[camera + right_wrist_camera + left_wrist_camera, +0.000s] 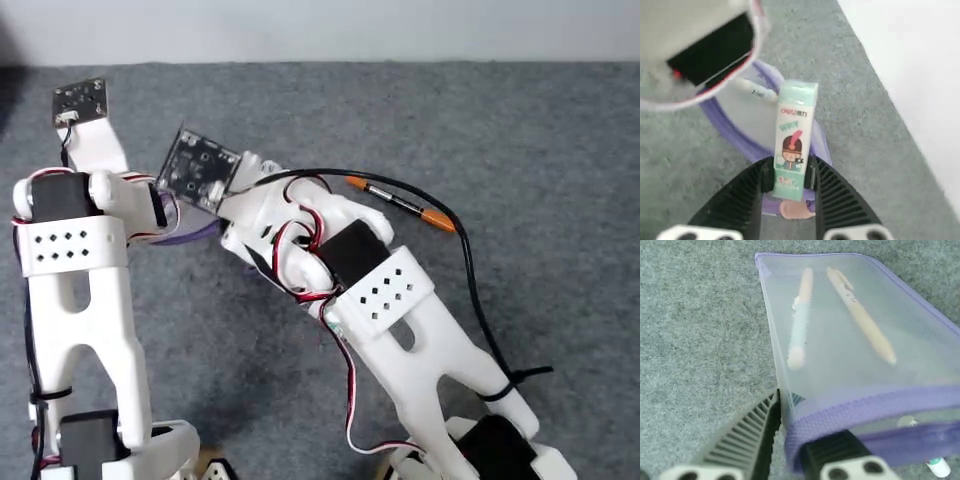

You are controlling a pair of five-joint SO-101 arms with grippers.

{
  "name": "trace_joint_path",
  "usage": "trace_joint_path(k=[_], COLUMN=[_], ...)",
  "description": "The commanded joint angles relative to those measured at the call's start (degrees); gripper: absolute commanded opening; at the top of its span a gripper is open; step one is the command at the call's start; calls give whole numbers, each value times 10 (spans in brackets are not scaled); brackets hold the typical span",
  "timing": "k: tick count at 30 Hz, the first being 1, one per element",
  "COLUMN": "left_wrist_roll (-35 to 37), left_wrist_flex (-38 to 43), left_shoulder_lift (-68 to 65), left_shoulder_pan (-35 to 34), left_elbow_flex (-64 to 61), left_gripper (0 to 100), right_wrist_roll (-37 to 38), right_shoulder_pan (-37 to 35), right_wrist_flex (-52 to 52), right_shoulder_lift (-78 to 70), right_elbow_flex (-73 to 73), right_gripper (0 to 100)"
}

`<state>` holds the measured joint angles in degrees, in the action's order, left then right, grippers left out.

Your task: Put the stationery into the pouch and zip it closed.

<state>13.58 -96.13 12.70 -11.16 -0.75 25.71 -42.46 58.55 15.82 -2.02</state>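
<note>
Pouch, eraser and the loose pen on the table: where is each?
pouch (865, 412), left wrist view, purple zipper edge.
eraser (795, 140), right wrist view, printed sleeve.
loose pen (400, 203), high view, dark barrel.

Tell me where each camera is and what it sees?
High view: above the table, looking down on both arms and a pen.
Left wrist view: on the left arm, facing the left gripper pinching the pouch.
Right wrist view: on the right arm, facing the right gripper holding an eraser.
Both wrist views share the pouch.

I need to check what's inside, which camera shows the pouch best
Left wrist view: the pouch is see-through, two pens inside. Right wrist view shows its purple edge; high view, a purple sliver.
</note>
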Motion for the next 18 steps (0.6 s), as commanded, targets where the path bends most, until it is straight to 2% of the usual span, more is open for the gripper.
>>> trace_joint_path(k=[1, 4, 10, 13, 18], left_wrist_roll=[7, 18, 18, 18, 18], left_wrist_flex=[-7, -29, -44, -44, -44], left_shoulder_lift=[4, -1, -1, -1, -2], left_shoulder_pan=[3, 3, 3, 4, 4], left_elbow_flex=[36, 66, 99, 100, 119], left_gripper=[12, 12, 12, 12, 12], right_wrist_roll=[-101, -147, -185, -189, -188], right_shoulder_pan=[6, 7, 1, 0, 0], right_wrist_flex=[-40, -72, -169, -252, -452], right_shoulder_lift=[5, 22, 104, 154, 223], right_elbow_flex=[33, 28, -53, -141, -308], right_gripper=[8, 8, 8, 8, 8])
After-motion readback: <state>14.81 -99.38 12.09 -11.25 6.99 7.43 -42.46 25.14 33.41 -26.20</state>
